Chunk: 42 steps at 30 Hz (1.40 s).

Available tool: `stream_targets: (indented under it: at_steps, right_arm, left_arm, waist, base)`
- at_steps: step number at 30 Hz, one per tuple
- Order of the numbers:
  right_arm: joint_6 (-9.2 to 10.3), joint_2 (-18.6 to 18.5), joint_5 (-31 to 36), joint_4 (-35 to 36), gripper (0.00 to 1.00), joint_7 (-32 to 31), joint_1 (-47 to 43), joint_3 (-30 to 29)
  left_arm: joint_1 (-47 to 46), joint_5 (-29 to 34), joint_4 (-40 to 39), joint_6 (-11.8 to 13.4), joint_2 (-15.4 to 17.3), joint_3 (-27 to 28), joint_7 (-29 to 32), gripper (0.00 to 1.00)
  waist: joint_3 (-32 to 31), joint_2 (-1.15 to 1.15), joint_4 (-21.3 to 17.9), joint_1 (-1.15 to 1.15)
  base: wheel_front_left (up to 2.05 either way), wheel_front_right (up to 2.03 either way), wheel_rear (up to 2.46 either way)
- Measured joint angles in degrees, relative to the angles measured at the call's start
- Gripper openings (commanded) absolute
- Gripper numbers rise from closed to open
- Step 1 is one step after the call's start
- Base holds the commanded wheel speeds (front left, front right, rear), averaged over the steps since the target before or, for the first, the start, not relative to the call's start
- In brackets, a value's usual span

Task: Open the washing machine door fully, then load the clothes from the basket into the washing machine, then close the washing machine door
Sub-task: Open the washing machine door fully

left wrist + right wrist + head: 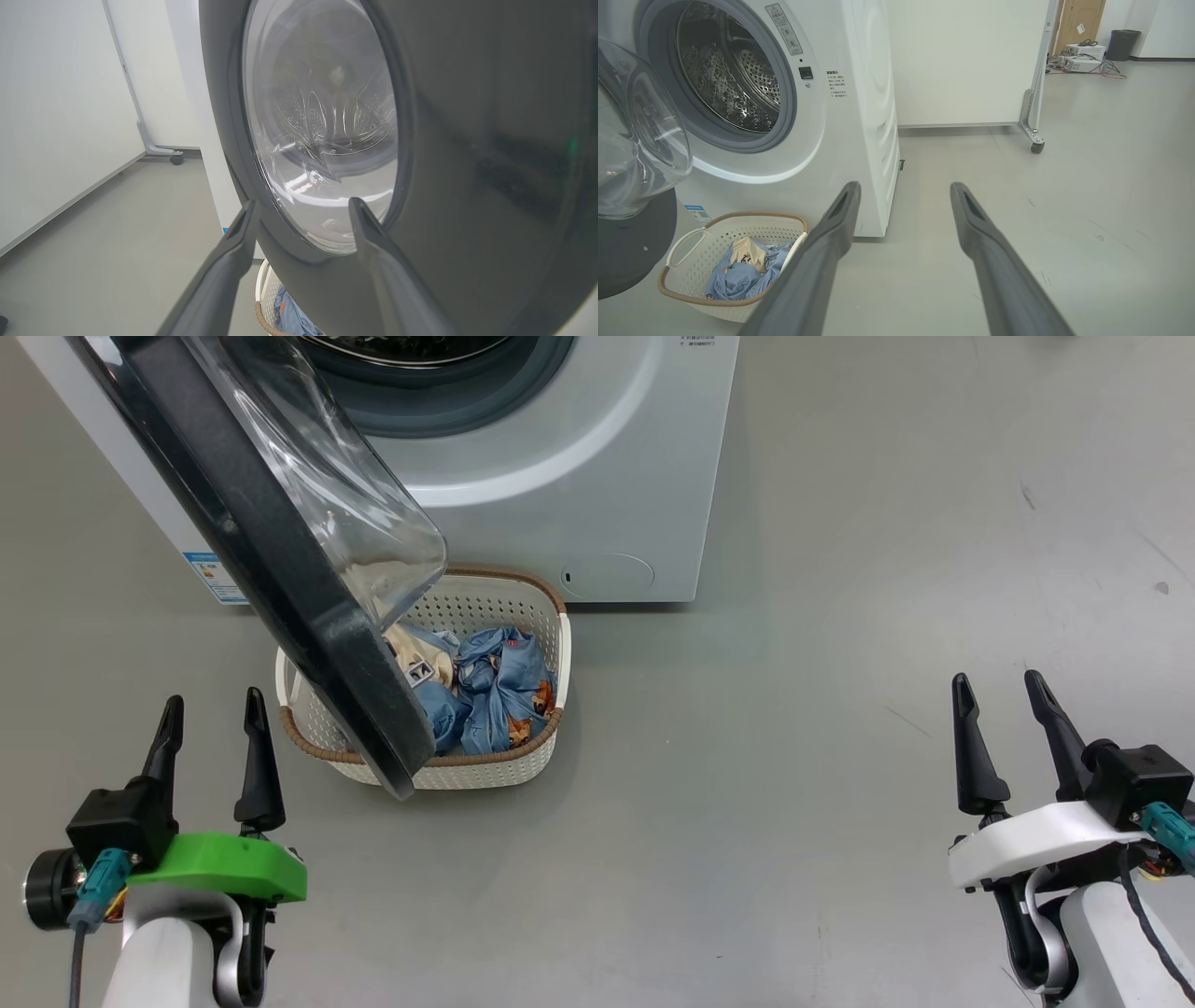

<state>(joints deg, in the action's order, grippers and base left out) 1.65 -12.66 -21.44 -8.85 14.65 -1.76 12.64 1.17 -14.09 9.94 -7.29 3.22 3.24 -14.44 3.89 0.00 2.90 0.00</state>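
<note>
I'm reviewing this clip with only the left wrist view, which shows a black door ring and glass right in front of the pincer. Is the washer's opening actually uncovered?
Observer: Yes. The right wrist view shows the door swung aside and the steel drum exposed in the washing machine.
Operator: Anything loaded yet?
Observer: No clothing is seen in the visible part of the drum. The clothes, blue with a cream piece, lie heaped in the basket in front of the machine.
Operator: And the other arm?
Observer: The right pincer is open and empty over the floor, well to the right of the basket.
</note>
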Motion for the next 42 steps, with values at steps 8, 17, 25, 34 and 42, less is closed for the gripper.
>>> stream_targets:
  at_steps: [8,17,25,34,42]
  right_arm:
    - [-0.52,0.3,0.4,0.0,1.0,0.0,0.0,-0.8]
    - [-1.05,0.5,1.0,0.1,1.0,0.0,0.0,-1.6]
    - [-1.21,1.7,1.4,0.1,1.0,0.0,0.0,-2.5]
    - [-1.6,1.9,1.9,0.1,1.0,0.0,-0.2,-3.4]
    - [-2.22,2.0,2.9,0.1,1.0,0.0,-0.2,-3.7]
  left_arm:
    - [0.0,0.0,-0.3,0.0,0.0,-0.5,0.0,1.0]
    - [0.0,0.0,-0.6,0.0,-0.1,-0.9,0.0,0.0]
    - [0.0,-0.8,0.3,0.0,-0.1,-1.5,0.0,0.0]
    - [-2.5,-1.6,-11.1,0.0,-0.1,4.1,0.0,0.0]
    - [-9.1,-0.9,-24.8,0.0,1.9,1.8,-0.3,0.0]
  waist:
    - [0.1,0.0,0.2,0.0]
    - [0.1,0.0,0.5,0.0]
    - [0.0,0.0,0.7,0.0]
    - [0.2,0.0,1.1,0.0]
    - [0.2,0.0,1.3,0.0]
  base:
    - [0.0,0.0,0.0]
    - [0.0,0.0,0.0]
    - [0.0,0.0,0.0]
    - [0.0,0.0,0.0]
    - [0.0,0.0,0.0]
